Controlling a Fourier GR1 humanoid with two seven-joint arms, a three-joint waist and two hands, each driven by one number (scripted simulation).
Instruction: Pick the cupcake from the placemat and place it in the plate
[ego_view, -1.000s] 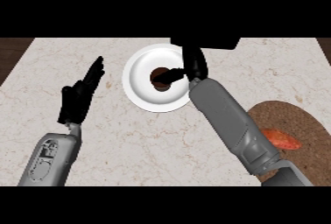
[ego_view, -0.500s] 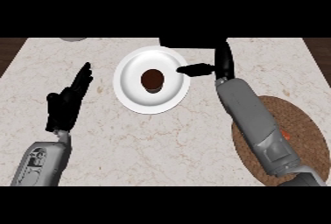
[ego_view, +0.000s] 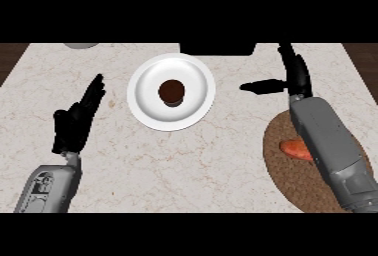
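One cupcake (ego_view: 171, 91) sits near the middle of the white plate (ego_view: 148, 107), dark brown top, nothing touching it. I take the plate as my landmark. My right hand (ego_view: 294, 75) is off to the right of the plate, clear of its rim, fingers straight and pointing away from me, thumb sticking out sideways toward the plate; it grips nothing. My left hand (ego_view: 76, 119) is left of the plate and a bit nearer to me, open too, fingers straight and angled up, resting over the counter (ego_view: 192, 165), holding nothing. Right of the plate and nearer to me lies the brown round placemat (ego_view: 284, 170), partly under my right forearm. On it, an orange thing (ego_view: 294, 149) pokes out from beside the forearm; I cannot tell what it is. Beyond the plate, at the far edge of the counter, a black block (ego_view: 218, 48) shows, and far left of that a grey round thing (ego_view: 81, 45), cut off.
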